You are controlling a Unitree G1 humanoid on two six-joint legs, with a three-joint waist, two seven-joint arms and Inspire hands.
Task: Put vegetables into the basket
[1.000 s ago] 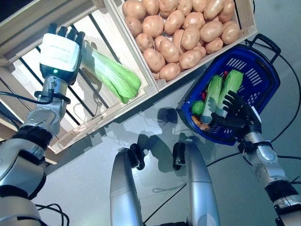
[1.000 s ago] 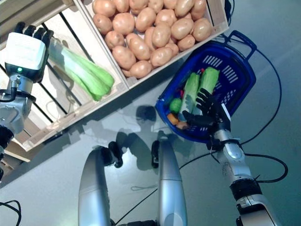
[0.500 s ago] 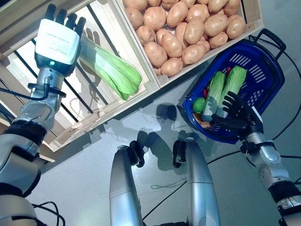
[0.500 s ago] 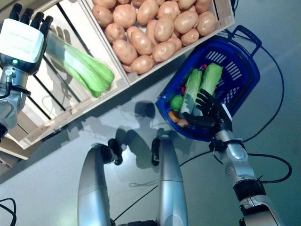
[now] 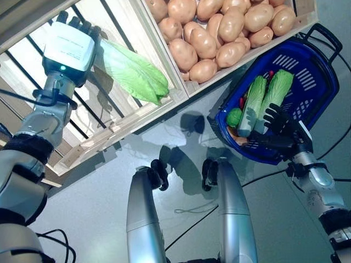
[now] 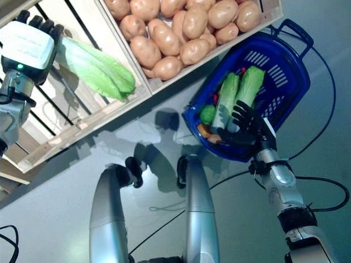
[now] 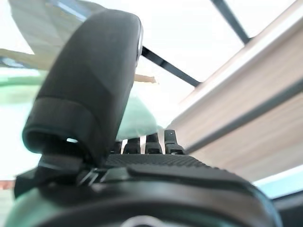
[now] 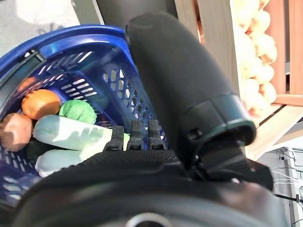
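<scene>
A green leafy cabbage [image 5: 134, 74] lies tilted in the slatted wooden crate [image 5: 109, 129] at the upper left. My left hand [image 5: 68, 46] is at its stalk end, with its fingers spread open. The blue plastic basket [image 5: 315, 96] hangs at the right, and my right hand [image 5: 282, 134] is open over its near side. Inside the basket [image 8: 71, 52] lie two long pale-green cabbages [image 5: 266, 98], a small round green vegetable [image 5: 234, 116] and an orange one [image 8: 40, 104].
A second crate compartment full of potatoes [image 5: 219, 27] sits at the top middle, between the cabbage crate and the basket. Its wooden divider [image 5: 164, 52] separates the two. Grey floor lies below the crates.
The camera has shifted a little. The cabbage's leafy end still lies on the crate's slats. My right hand is still open over the basket.
</scene>
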